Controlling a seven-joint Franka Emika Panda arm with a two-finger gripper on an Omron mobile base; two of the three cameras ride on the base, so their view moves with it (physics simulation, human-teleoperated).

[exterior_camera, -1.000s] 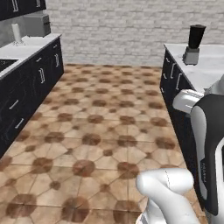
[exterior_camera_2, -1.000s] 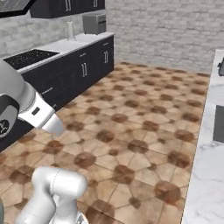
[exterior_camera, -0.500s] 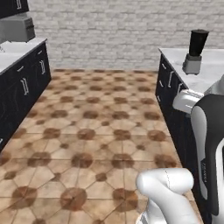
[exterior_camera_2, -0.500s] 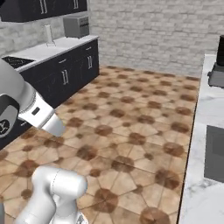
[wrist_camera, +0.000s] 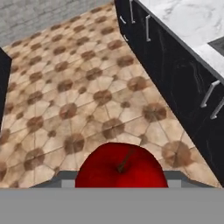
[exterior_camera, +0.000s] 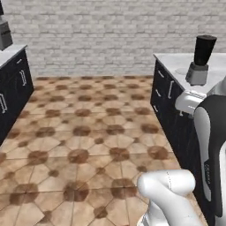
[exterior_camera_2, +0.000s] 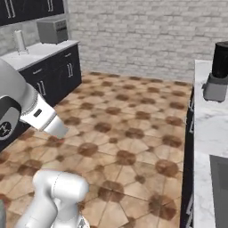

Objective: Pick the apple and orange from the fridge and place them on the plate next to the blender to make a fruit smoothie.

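Tiled kitchen floor, gripper (wrist_camera: pixel 121 186) closed on apple (wrist_camera: pixel 121 167), stem toward camera, blender (exterior_camera: pixel 201 60) upright on counter (exterior_camera: pixel 182 63)

There was one apple (wrist_camera: pixel 121 166), red and glossy, seen in the hand view. One blender (exterior_camera: pixel 201 60) stood on the marble counter (exterior_camera: pixel 178 62). Across the tiled floor (exterior_camera: pixel 88 132) sat one grey toaster (exterior_camera_2: pixel 52 30) and one pale upright cylinder (exterior_camera_2: pixel 19 41).
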